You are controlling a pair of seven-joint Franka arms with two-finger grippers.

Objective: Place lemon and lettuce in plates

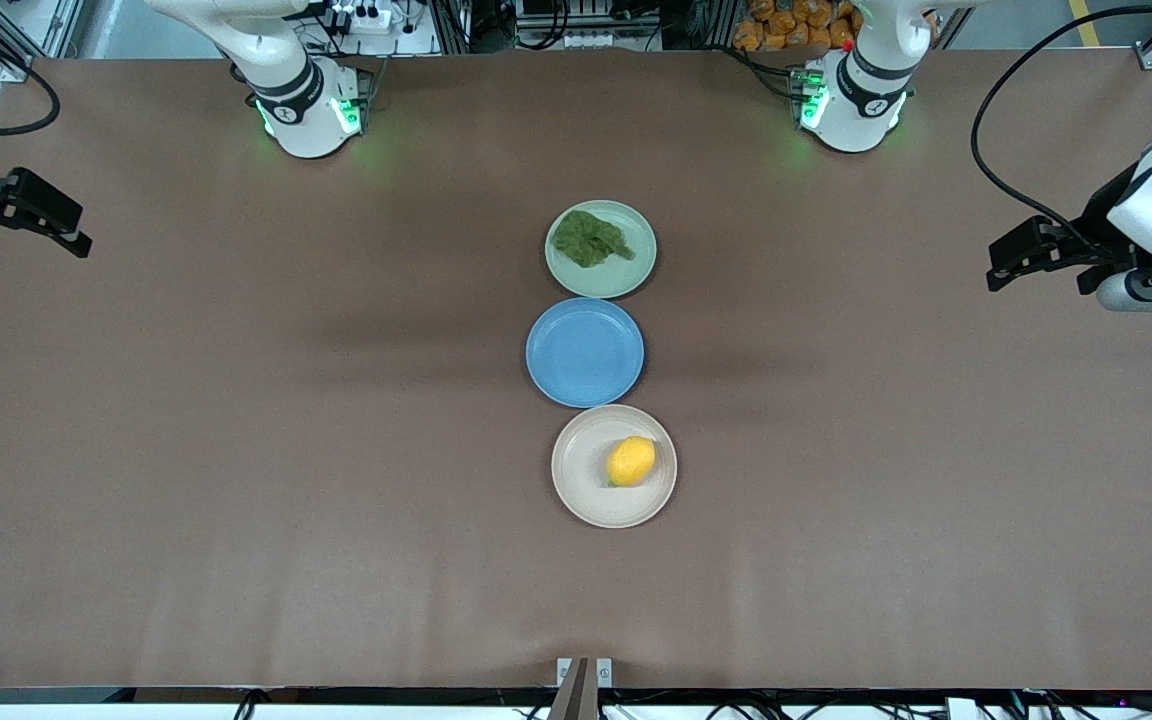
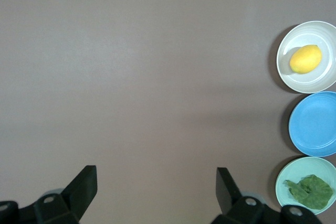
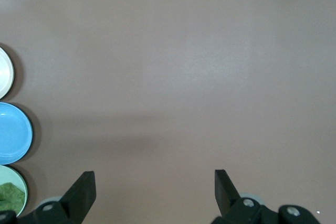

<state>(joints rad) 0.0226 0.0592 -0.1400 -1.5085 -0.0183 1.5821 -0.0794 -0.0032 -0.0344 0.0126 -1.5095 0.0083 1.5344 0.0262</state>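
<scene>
Front view: lettuce [image 1: 591, 239] on mint plate [image 1: 636, 275], lemon [image 1: 631, 461] on cream plate [image 1: 581, 480] nearest the camera, blue plate [image 1: 584, 352] between. Left gripper [image 1: 998, 266] and right gripper [image 1: 76, 238] wait over opposite surface [image 1: 236, 450] ends.

Left wrist view: jaws wide, empty; lemon [image 2: 305, 59], lettuce [image 2: 310, 191] plated.

Right wrist view: jaws wide, empty.

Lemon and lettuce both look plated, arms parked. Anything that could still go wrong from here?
Little. The lemon sits well inside the cream plate's rim, so a table bump is unlikely to roll it off. The lettuce lies flat in the green plate, low risk. Left gripper and right gripper are open over bare table at their ends.
</scene>
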